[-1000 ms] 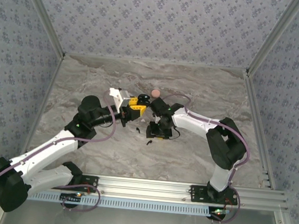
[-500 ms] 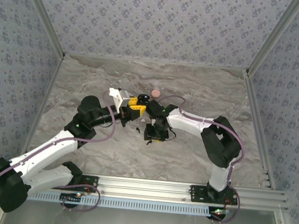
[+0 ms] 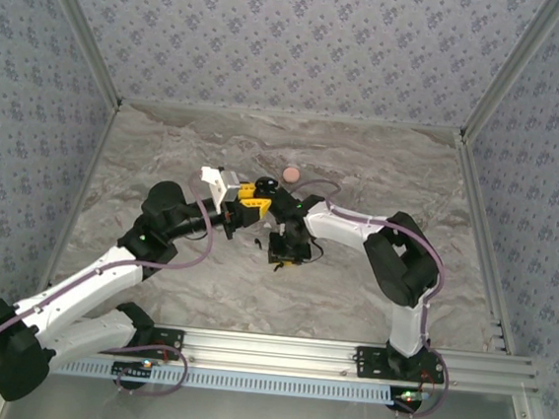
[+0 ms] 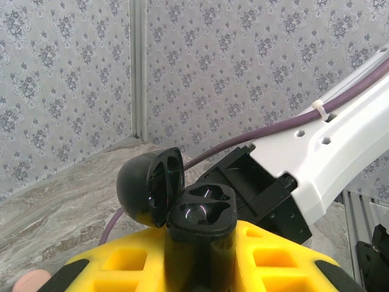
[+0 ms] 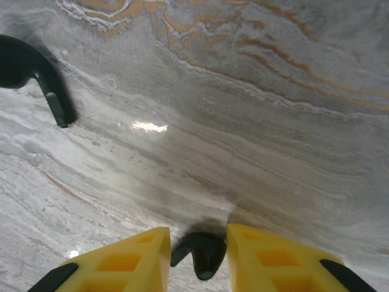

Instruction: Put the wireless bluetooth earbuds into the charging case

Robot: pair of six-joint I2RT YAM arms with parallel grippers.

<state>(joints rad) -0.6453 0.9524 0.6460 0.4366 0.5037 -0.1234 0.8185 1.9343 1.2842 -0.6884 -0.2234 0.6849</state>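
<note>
My left gripper (image 4: 200,267) is shut on the black charging case (image 4: 202,214), held upright between its yellow fingers (image 4: 121,261). The case's lid (image 4: 149,185) is flipped open to the left and both sockets are empty. In the top view the left gripper (image 3: 252,196) hovers mid-table. My right gripper (image 5: 196,255) is down at the marble table (image 5: 255,121), its fingers pressed close on either side of a black earbud (image 5: 203,250). A second black earbud (image 5: 33,67) lies on the table further off, at the upper left. From above, the right gripper (image 3: 284,254) sits just below the left one.
A pale pink round piece (image 3: 291,173) lies on the marble behind both grippers; its edge shows as a pink round piece (image 4: 29,282) in the left wrist view. The right arm's white link (image 4: 340,140) and purple cable (image 4: 243,143) pass close behind the case. Patterned walls enclose the table.
The right gripper's fingers have narrowed around the black earbud, and that arm has drawn slightly left. The left gripper with the case has barely moved.
</note>
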